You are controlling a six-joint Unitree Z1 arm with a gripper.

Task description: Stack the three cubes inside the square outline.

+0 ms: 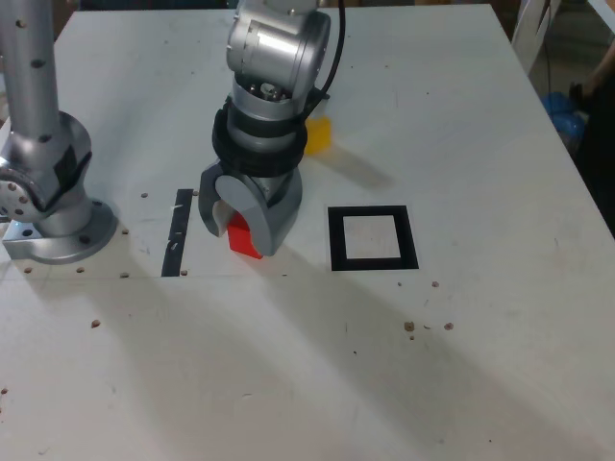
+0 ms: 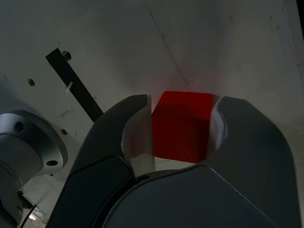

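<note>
The fingers (image 2: 183, 126) are closed on the red cube (image 2: 183, 124), which sits snug between them, low on the white surface (image 1: 480, 115). To do this step well, I think the arm should lift the cube straight up and keep it level. The square outline (image 1: 373, 238) lies near the fingers, on the exterior view's right, and it is empty. A yellow cube (image 1: 318, 135) peeks out behind the arm. A black tape strip (image 1: 177, 232) lies beside the fingers, on the other side. No surface edge is close.

Red cube (image 2: 183, 126); yellow cube (image 1: 318, 134), partly hidden; black square outline (image 1: 373, 264), white centre; grey claw (image 1: 242, 229); white desk (image 1: 461, 125).
</note>
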